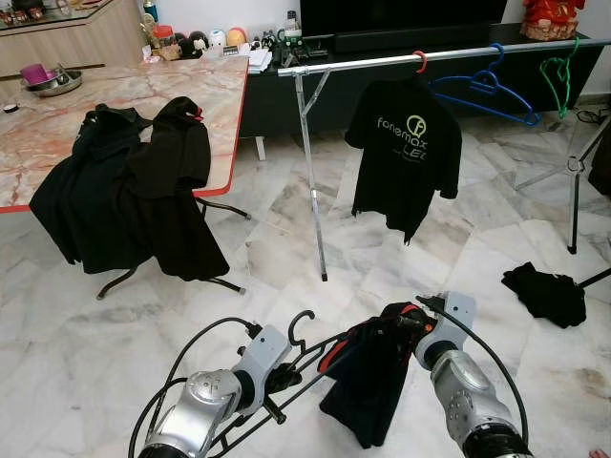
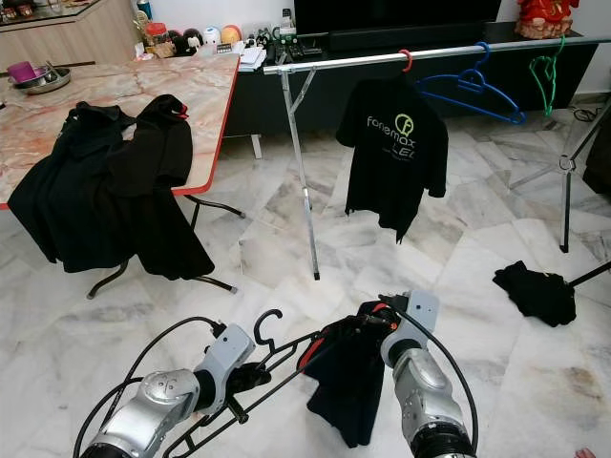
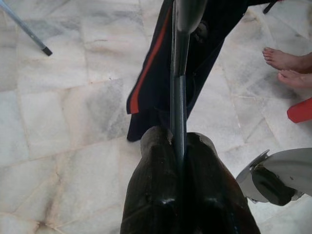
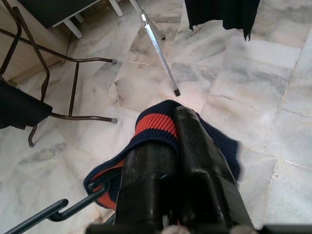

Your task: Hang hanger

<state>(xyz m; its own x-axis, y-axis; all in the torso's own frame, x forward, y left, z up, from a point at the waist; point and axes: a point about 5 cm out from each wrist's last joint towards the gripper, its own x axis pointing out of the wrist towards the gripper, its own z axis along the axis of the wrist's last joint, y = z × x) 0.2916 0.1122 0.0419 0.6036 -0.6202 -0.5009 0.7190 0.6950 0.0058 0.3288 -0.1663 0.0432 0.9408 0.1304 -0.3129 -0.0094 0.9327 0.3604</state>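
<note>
Hanger, black wire, held low in front of the robot over the marble floor, hook up and free. Left gripper has its jaws clamped on the hanger's wire; the left wrist view shows the bar running straight out from between the closed fingers. Right gripper has its jaws pinched together on the collar of a dark shirt with red trim, which droops off the hanger's right end. Shirt looks only partly seated on the hanger; I cannot tell whether both shoulders are on.

Clothes rail stands ahead, well apart from the grippers. Already on it: a black printed T-shirt on a red hanger, an empty blue hanger, an empty green hanger. To the left, black garments draped over the edge of the marble-pattern tabletop. Another dark garment lies on the floor to the right. A person's bare feet appear in the left wrist view.

Step in hand, as I judge it: dressing the hanger, just short of carrying it over.

Next move calls for: settling the collar around the hook, then approaching and lifting so the hook clears the rail, aiming at bare bar left of the T-shirt.
</note>
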